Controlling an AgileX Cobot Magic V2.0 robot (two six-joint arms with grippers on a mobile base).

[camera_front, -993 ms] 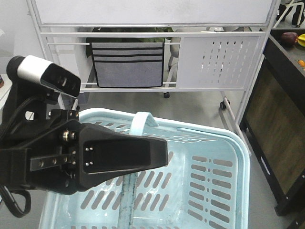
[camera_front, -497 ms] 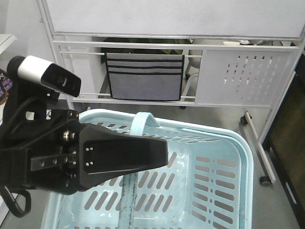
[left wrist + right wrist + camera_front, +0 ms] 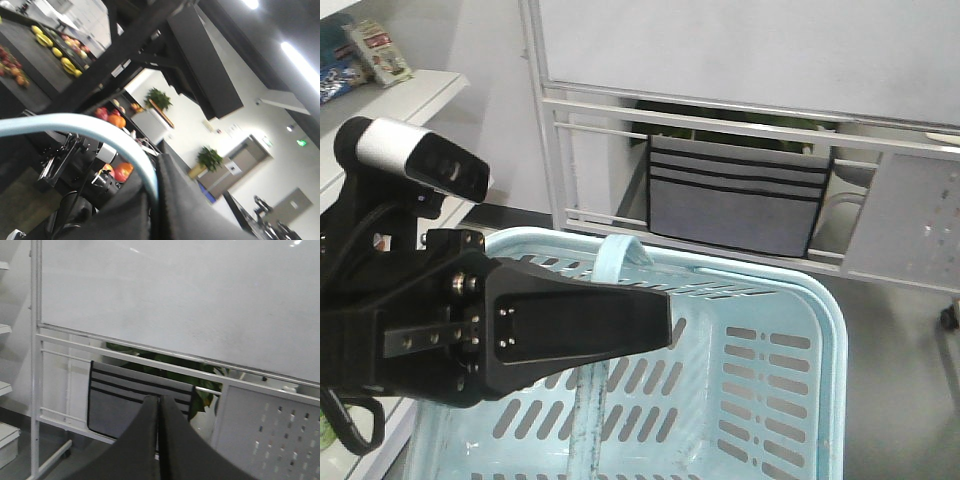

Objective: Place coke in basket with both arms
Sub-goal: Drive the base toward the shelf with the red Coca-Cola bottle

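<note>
1. Two claws: left gripper (image 3: pixel 154 210) clenched on the pale band handle (image 3: pixel 75 125) of the light blue slotted plastic basket (image 3: pixel 800 400); right gripper (image 3: pixel 159 407) closed, empty.
2. Basket stands before a white-framed whiteboard (image 3: pixel 740 50), grey floor (image 3: pixel 900 330) between.

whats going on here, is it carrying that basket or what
Looks that way. The left gripper is shut on the pale-blue handle of the light blue basket; the left wrist view shows the band running between its fingers. The right gripper is shut on nothing and points at a whiteboard stand. The coke shows in no view, and the visible part of the basket holds nothing, so the placing is not done.
</note>
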